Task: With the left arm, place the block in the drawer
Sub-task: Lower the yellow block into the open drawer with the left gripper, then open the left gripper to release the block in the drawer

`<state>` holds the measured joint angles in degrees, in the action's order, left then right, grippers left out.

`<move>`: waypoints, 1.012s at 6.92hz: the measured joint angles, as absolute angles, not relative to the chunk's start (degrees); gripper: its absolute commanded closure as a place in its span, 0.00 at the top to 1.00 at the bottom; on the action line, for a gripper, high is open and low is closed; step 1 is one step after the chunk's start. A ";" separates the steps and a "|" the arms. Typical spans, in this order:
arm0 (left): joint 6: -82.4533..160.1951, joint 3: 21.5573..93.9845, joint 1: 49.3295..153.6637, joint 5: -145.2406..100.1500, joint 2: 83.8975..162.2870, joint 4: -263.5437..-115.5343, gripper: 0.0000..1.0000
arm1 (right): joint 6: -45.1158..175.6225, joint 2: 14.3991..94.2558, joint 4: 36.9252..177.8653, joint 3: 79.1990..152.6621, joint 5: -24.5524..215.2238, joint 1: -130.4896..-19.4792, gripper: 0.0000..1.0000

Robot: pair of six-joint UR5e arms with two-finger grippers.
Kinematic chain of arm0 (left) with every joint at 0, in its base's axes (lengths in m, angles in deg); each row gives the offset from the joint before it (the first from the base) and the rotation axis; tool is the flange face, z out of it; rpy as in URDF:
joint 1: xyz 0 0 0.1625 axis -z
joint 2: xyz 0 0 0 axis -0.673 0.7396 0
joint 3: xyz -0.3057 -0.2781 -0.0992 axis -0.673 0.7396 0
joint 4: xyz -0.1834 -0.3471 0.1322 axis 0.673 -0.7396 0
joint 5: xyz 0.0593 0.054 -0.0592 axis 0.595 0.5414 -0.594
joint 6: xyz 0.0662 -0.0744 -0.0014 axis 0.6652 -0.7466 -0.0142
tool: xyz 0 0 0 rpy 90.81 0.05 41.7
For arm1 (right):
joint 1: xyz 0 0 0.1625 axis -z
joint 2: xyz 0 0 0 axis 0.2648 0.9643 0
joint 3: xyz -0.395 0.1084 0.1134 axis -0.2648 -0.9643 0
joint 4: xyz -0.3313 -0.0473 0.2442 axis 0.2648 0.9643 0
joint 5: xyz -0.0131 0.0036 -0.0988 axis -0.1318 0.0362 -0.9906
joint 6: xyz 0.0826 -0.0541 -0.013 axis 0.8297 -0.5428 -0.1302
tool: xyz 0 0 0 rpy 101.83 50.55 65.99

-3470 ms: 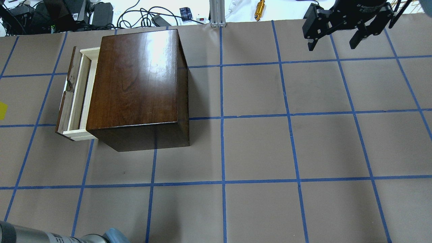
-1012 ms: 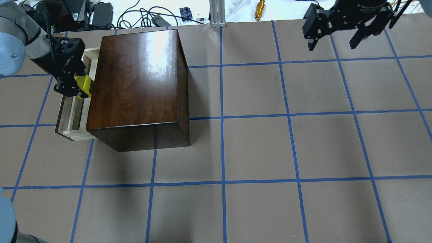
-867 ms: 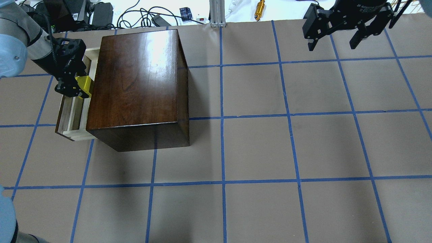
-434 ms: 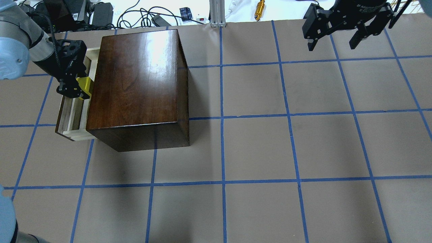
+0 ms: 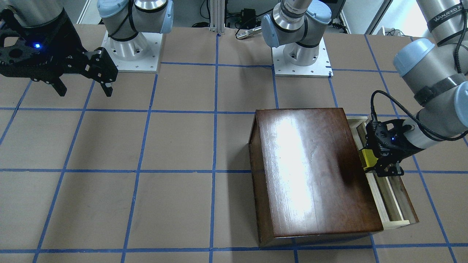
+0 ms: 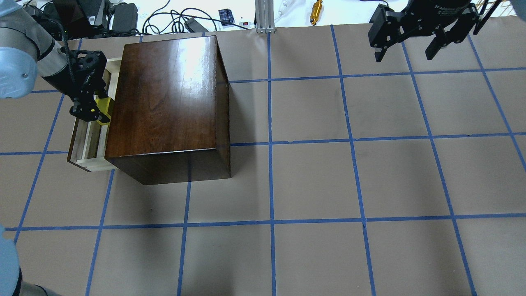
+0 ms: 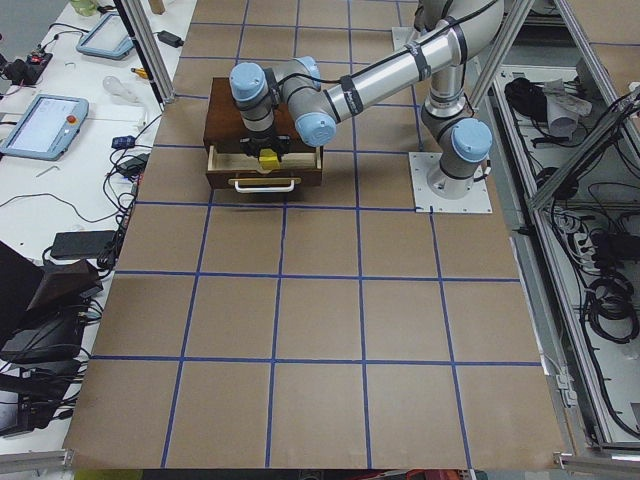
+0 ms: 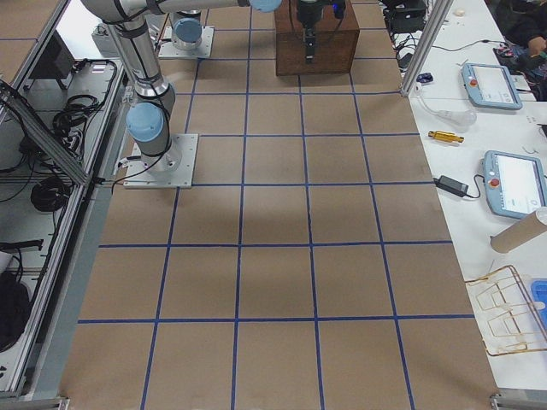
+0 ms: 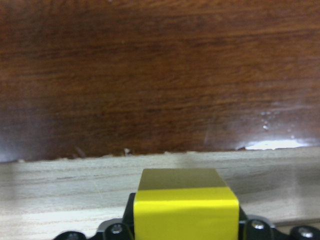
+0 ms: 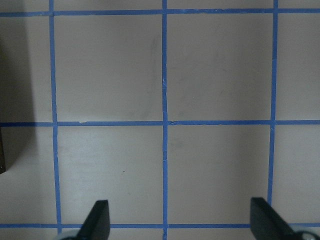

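The yellow block [image 6: 105,107] is between the fingers of my left gripper [image 6: 91,112], which is opening to release it over the open drawer [image 6: 88,144] of the dark-brown wooden box [image 6: 164,98]. In the front-facing view the block [image 5: 366,159] sits between the fingers of the left gripper [image 5: 382,166], just above the drawer [image 5: 395,204] and close to the box [image 5: 310,171]. The left wrist view shows the block [image 9: 184,207] near the box's front face above the pale drawer wood [image 9: 60,185]. My right gripper [image 6: 407,49] is open and empty, high at the far right.
Cables, power bricks and a brass part [image 6: 316,10] lie beyond the table's far edge. The brown table surface [image 6: 312,176] carries a blue tape grid. The arm bases [image 5: 301,60] stand at the robot's side. The drawer has a white handle [image 7: 266,184].
My left gripper came in holding the block, and is now still over the drawer, starting to open. The right arm has not moved.
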<state>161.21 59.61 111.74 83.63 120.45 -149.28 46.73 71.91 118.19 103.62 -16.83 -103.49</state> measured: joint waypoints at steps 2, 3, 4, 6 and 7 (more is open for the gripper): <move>161.19 59.89 111.71 83.67 120.40 -149.28 0.88 | 46.73 71.91 118.19 103.62 -16.83 -103.47 1.00; 161.01 59.75 111.70 83.65 119.96 -149.40 0.88 | 46.73 71.90 118.19 103.62 -16.85 -103.46 1.00; 160.27 59.29 111.80 83.63 118.90 -150.03 0.88 | 46.73 71.89 118.19 103.62 -16.83 -103.48 1.00; 155.86 57.12 112.09 83.65 115.65 -154.53 0.88 | 46.73 71.90 118.19 103.62 -16.81 -103.46 1.00; 151.43 55.29 112.24 83.71 113.58 -158.13 0.88 | 46.73 71.94 118.19 103.62 -16.83 -103.43 1.00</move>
<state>151.43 55.29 112.24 83.71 113.58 -158.13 46.73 71.94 118.19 103.62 -16.83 -103.43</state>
